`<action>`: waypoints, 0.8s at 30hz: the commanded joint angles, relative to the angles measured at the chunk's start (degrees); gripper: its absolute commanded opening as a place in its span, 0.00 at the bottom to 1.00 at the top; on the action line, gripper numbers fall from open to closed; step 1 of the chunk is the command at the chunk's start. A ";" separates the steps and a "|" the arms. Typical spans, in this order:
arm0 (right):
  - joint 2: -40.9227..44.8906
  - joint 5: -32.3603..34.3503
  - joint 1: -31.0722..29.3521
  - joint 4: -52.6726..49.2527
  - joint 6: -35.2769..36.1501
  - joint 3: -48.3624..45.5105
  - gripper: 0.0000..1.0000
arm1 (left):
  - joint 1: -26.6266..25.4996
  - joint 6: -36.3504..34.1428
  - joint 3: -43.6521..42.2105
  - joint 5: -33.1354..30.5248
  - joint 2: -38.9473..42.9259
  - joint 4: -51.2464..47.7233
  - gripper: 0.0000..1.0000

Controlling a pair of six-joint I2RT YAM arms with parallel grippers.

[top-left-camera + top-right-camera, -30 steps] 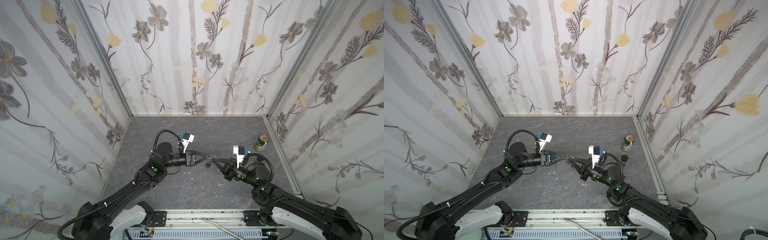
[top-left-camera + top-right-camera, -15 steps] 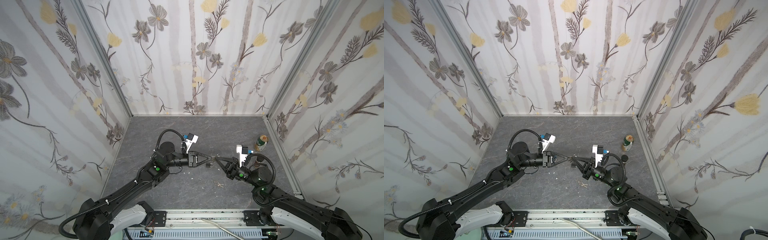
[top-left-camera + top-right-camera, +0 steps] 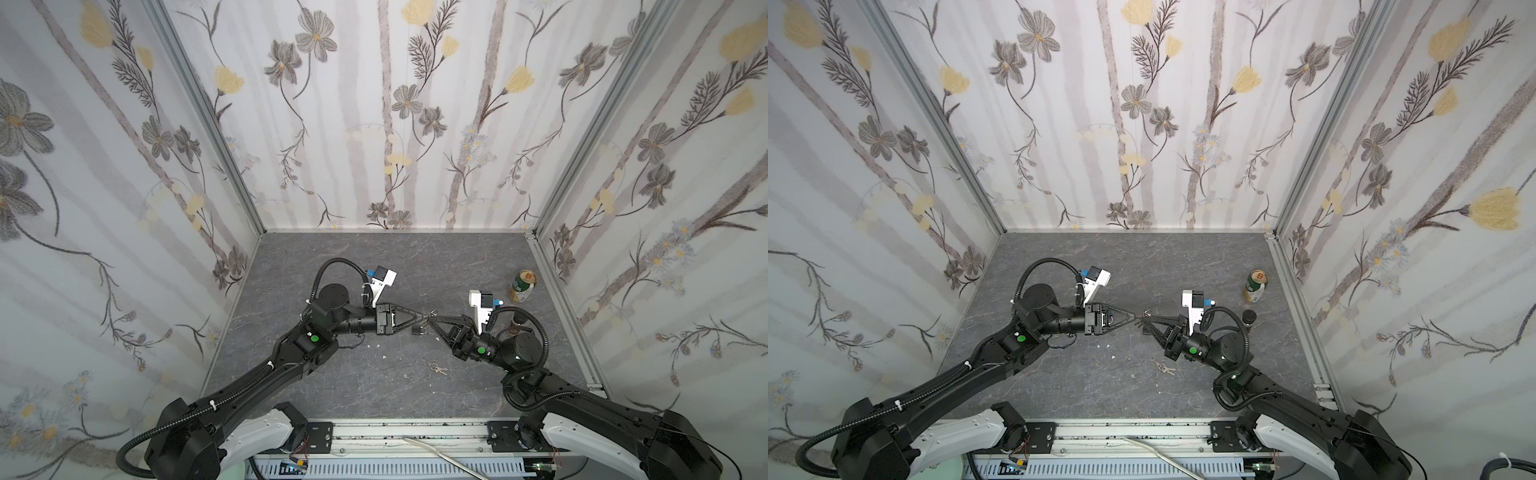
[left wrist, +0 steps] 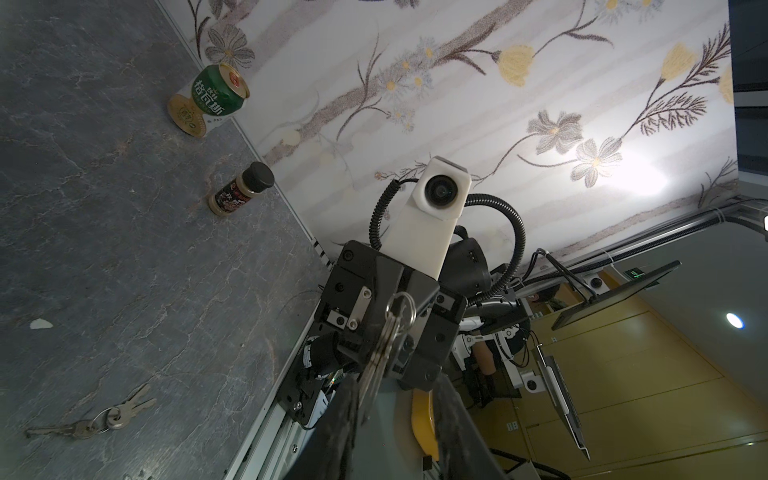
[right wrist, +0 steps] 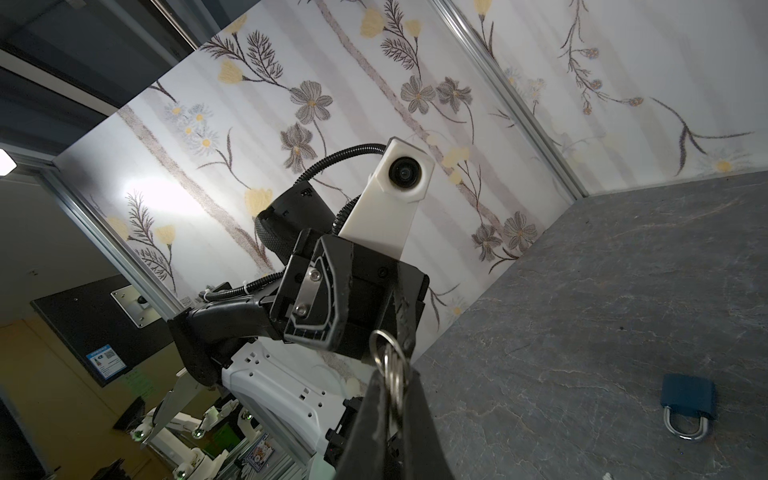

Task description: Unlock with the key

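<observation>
Left gripper (image 3: 420,321): reaches rightward over mid-table; jaws narrowly parted, the key blades in the gap and lying against one side. Whether it grips them cannot be told.
Held key bunch (image 5: 388,361): hangs in the air between the two gripper tips, ring and blades together.
Padlock (image 5: 688,409): blue body, lying flat on the table (image 3: 374,257) just below the meeting tips, with its shackle seated. No key touches it.
Right gripper (image 3: 433,319): reaches leftward, tip to tip with the left gripper; jaws clamped on the held key bunch at the ring.
Loose key bunch (image 3: 434,368): flat on the table, nearer the front edge, apart from the padlock.
Bottle (image 3: 517,324): black cap, near the right wall.
Can (image 3: 523,286): green, beyond the bottle, beside the right wall.
</observation>
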State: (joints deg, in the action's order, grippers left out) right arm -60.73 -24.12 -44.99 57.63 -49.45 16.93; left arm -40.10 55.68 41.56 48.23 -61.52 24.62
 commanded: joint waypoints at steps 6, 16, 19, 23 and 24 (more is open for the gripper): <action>-1.23 -1.03 -0.01 4.93 -2.31 -0.39 0.00 | -0.07 -0.49 0.36 0.27 0.61 1.13 0.15; -2.98 -0.70 0.08 7.76 -4.57 -0.31 0.00 | -0.14 -1.47 0.10 0.15 1.14 -0.45 0.15; -3.47 -0.99 0.08 8.29 -4.86 -0.18 0.00 | -0.15 -1.67 0.10 0.07 1.21 -0.61 0.07; -3.87 -1.28 0.08 7.98 -4.91 -0.13 0.00 | -0.14 -2.93 0.67 -0.62 1.57 -2.47 0.00; -3.87 -1.27 0.08 7.69 -4.76 -0.18 0.00 | -0.16 -3.64 1.08 -1.06 1.73 -3.95 0.00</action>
State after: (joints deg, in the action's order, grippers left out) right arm -64.29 -25.61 -44.95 64.45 -53.95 16.69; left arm -40.18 53.95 41.71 47.11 -60.25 22.17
